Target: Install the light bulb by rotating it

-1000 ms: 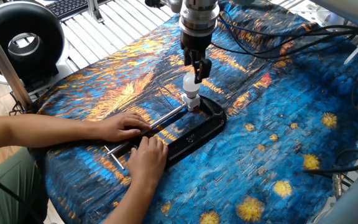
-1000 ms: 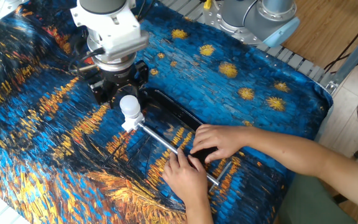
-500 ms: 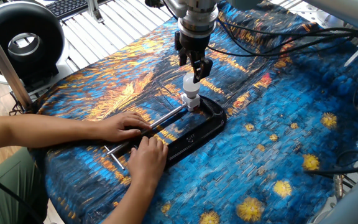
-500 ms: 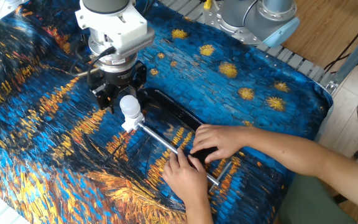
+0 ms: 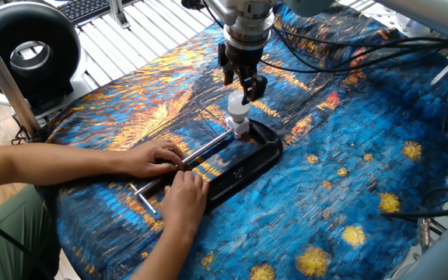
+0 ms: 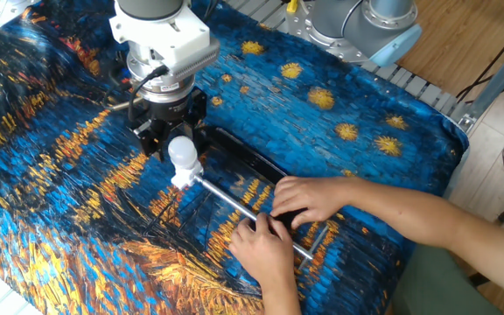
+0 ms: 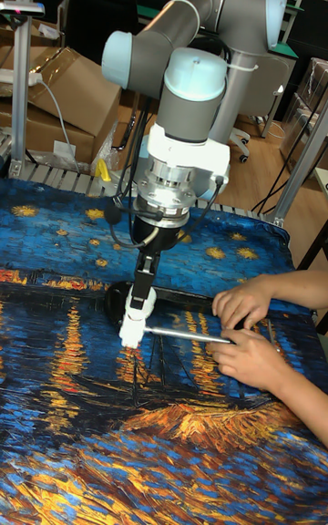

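Frosted white, the bulb [image 5: 239, 106] [image 6: 181, 150] [image 7: 140, 301] stands upright in a small white socket [image 5: 239, 128] [image 6: 182, 178] [image 7: 130, 333] held at the far end of a black clamp [image 5: 243, 166] [image 6: 250, 166]. The clamp lies on a blue-and-orange painted cloth [image 5: 364, 179] [image 6: 51, 227] [image 7: 82, 416]. In one fixed view the bulb sits just past centre toward 12 o'clock, with the clamp running from it toward 8 o'clock.

The gripper [image 5: 241, 85] [image 6: 171, 138] [image 7: 146, 274] points straight down over the bulb, its black fingers [image 5: 253, 84] [image 6: 151, 133] flanking the globe's upper part. Whether they pinch the glass or stand a hair off it, I cannot tell; no view shows the contact clearly.

Two hands rest on the clamp's other end: one [image 5: 155, 159] [image 6: 303, 199] [image 7: 244, 300] over the steel screw rod [image 5: 208, 147] [image 6: 234, 203] [image 7: 187, 335], the other [image 5: 183, 196] [image 6: 265, 251] [image 7: 253, 358] pressing on the black frame near the crossbar handle [image 5: 142, 197].
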